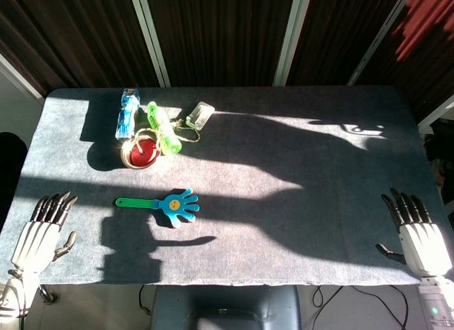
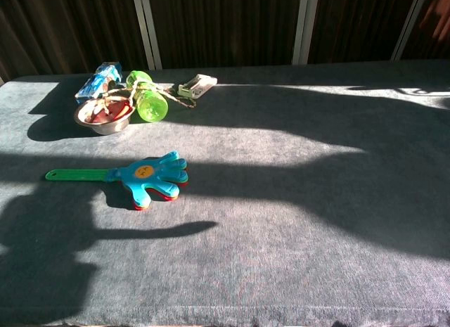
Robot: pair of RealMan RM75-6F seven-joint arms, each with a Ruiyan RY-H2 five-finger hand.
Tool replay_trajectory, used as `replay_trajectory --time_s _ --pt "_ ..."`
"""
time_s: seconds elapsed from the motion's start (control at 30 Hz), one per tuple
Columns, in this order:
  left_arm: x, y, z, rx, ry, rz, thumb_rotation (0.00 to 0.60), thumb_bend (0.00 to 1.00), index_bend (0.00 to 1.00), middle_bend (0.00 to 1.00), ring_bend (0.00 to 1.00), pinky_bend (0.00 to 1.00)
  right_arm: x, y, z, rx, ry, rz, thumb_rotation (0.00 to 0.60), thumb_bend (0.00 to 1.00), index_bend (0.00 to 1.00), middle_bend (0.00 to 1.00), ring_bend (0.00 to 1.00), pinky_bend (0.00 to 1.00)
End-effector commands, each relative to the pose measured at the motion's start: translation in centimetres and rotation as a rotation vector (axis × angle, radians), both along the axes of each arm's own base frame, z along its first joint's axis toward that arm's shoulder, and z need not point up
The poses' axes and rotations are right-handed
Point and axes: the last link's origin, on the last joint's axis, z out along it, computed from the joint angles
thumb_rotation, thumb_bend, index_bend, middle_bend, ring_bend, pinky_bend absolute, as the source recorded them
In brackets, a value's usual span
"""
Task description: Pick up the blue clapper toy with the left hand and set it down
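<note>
Two hands are hovering over the near table corners, both released with fingers apart and holding nothing: the left hand (image 1: pixel 39 234) is staying near the left edge and the right hand (image 1: pixel 417 231) near the right. Lying flat on the grey table (image 1: pixel 298 223), well apart from either hand, is the blue clapper toy (image 1: pixel 160 204), its green handle pointing toward the robot's left side and its palm-shaped head showing red beneath the blue. Hard shadow is falling just beside the toy, so a reach could be misjudging its thin handle, and fingers could be pushing the flat toy along the cloth instead of getting under it. No writing is proving readable; only a small yellow face disc is showing on the toy.
</note>
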Motion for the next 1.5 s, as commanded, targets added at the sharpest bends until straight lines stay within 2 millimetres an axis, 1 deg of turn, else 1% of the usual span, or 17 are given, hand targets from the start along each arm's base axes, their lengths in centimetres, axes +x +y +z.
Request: replay_trajectory --time_s 0.03,0.2,0.33,0.43,0.47,0.57,0.67,0.8,0.87,1.0,1.13,1.5 --pt "0.0 0.1 -0.2 -0.008 0.007 -0.001 0.600 0.41 0.00 0.00 0.00 0.04 -0.1 0.0 0.3 -0.013 0.003 -0.001 0.600 0.12 0.00 0.00 0.00 0.00" --pt "0.4 0.4 -1.4 -0.073 -0.008 -0.026 0.600 0.41 0.00 0.00 0.00 0.03 0.3 0.7 0.7 -0.011 -0.013 0.012 0.600 0.12 0.00 0.00 0.00 0.00" --pt "1.5 1.2 -3.4 -0.199 -0.101 -0.094 0.600 0.41 0.00 0.00 0.00 0.02 0.4 1.1 0.8 0.003 -0.022 0.017 0.600 0.12 0.00 0.00 0.00 0.00" --pt "2.2 3.6 -4.9 -0.276 -0.213 -0.128 0.600 0.41 0.00 0.00 0.00 0.02 0.4 1.1 0.6 0.022 -0.022 0.012 0.600 0.12 0.00 0.00 0.00 0.00" --pt "2.2 4.6 -5.4 -0.285 -0.224 -0.131 0.600 0.41 0.00 0.00 0.00 0.02 0.3 1.0 0.4 0.031 -0.020 0.007 0.600 0.12 0.00 0.00 0.00 0.00" --pt "2.5 6.8 -6.7 -0.294 -0.231 -0.138 0.600 0.41 0.03 0.00 0.00 0.01 0.3 0.9 0.1 0.051 -0.023 -0.001 0.600 0.12 0.00 0.00 0.00 0.00" --pt "3.1 8.2 -8.1 -0.316 -0.244 -0.129 0.600 0.41 0.07 0.00 0.00 0.00 0.3 0.9 -0.1 0.066 -0.019 -0.006 0.600 0.12 0.00 0.00 0.00 0.00" --pt "3.1 9.9 -9.8 -0.376 -0.232 -0.079 0.600 0.41 0.16 0.00 0.00 0.00 0.3 0.9 -0.3 0.076 -0.015 -0.009 0.600 0.12 0.00 0.00 0.00 0.00" --pt "3.2 10.5 -10.5 -0.390 -0.225 -0.061 0.600 0.41 0.17 0.00 0.00 0.00 0.3 0.9 -0.4 0.080 -0.015 -0.009 0.600 0.12 0.00 0.00 0.00 0.00" --pt "3.5 11.1 -11.8 -0.398 -0.206 -0.064 0.600 0.42 0.20 0.00 0.00 0.00 0.2 0.9 -0.2 0.073 -0.017 -0.012 0.600 0.12 0.00 0.00 0.00 0.00" --pt "3.4 11.7 -12.8 -0.394 -0.165 -0.060 0.600 0.42 0.27 0.00 0.00 0.00 0.2 1.0 -0.2 0.084 -0.017 -0.013 0.600 0.12 0.00 0.00 0.00 0.00" --pt "3.1 13.0 -14.4 -0.393 -0.154 -0.026 0.600 0.42 0.31 0.01 0.00 0.00 0.2 1.0 -0.2 0.099 -0.020 -0.023 0.600 0.12 0.00 0.00 0.00 0.00"
